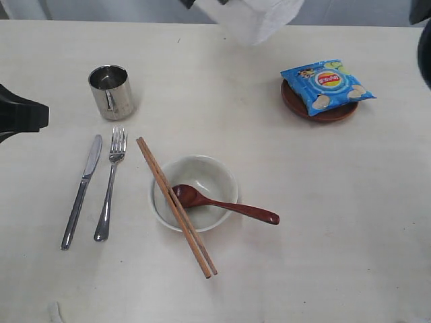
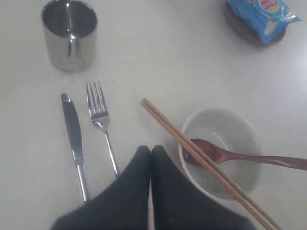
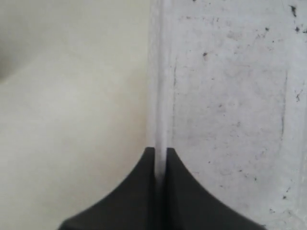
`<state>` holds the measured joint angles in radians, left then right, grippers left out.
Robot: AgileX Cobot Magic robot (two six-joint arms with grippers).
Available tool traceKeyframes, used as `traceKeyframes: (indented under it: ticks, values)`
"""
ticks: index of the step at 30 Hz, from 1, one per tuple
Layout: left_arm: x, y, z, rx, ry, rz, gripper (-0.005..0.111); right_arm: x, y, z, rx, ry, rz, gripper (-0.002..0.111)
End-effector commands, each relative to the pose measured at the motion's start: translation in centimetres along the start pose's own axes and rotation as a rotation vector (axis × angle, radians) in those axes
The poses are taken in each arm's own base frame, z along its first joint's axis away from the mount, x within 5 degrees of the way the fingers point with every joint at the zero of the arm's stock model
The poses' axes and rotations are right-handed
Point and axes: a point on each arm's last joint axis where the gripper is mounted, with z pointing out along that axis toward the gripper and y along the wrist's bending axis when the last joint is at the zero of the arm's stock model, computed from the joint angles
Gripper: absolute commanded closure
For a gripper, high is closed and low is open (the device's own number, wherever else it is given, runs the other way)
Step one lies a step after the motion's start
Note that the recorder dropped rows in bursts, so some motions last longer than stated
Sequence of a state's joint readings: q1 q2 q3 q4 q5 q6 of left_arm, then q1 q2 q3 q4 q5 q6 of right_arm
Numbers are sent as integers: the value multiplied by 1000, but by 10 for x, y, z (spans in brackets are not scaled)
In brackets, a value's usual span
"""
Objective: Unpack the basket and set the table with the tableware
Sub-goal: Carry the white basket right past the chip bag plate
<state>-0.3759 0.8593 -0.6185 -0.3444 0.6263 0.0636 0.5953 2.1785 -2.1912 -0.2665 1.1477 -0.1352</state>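
Right gripper (image 3: 160, 152): clenched on a thin edge of the white plastic basket (image 3: 230, 96), with the black fingers pinching it from both sides. In the exterior view the basket sits at the far edge of the pale cream tabletop (image 1: 323, 256), partly cut off (whether it rests on the surface cannot be told).

Left gripper (image 2: 151, 149): clenched, fingers touching, nothing between them. It is at the table's left side, near the steel knife (image 2: 72, 129) and steel fork (image 2: 98, 110), which lie side by side.

Further items:
- An upright steel cup (image 1: 111, 91) stands beyond them.
- An off-white ceramic bowl (image 1: 202, 171) holds the dark red-brown spoon (image 1: 225, 205), its handle over the rim.
- A pair of wooden chopsticks (image 1: 176, 206) lies across the bowl's left rim.
- Well apart, a blue chip bag (image 1: 326, 84) lies on the brown round plate (image 1: 333, 116).
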Motion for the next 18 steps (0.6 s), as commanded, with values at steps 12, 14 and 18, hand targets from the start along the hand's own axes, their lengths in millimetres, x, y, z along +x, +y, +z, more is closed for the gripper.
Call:
traceKeyframes:
  ticks: [12,14,18]
  values:
    - [2,-1,2,6,7,-1,107,181,-175,11,164,412,730,109]
    - [2,-1,2,7,7,-3,107,212,-176,27,147,461,793,109]
    - [2,-1,2,7,7,-5,107,231,-160,60,119,503,807,109]
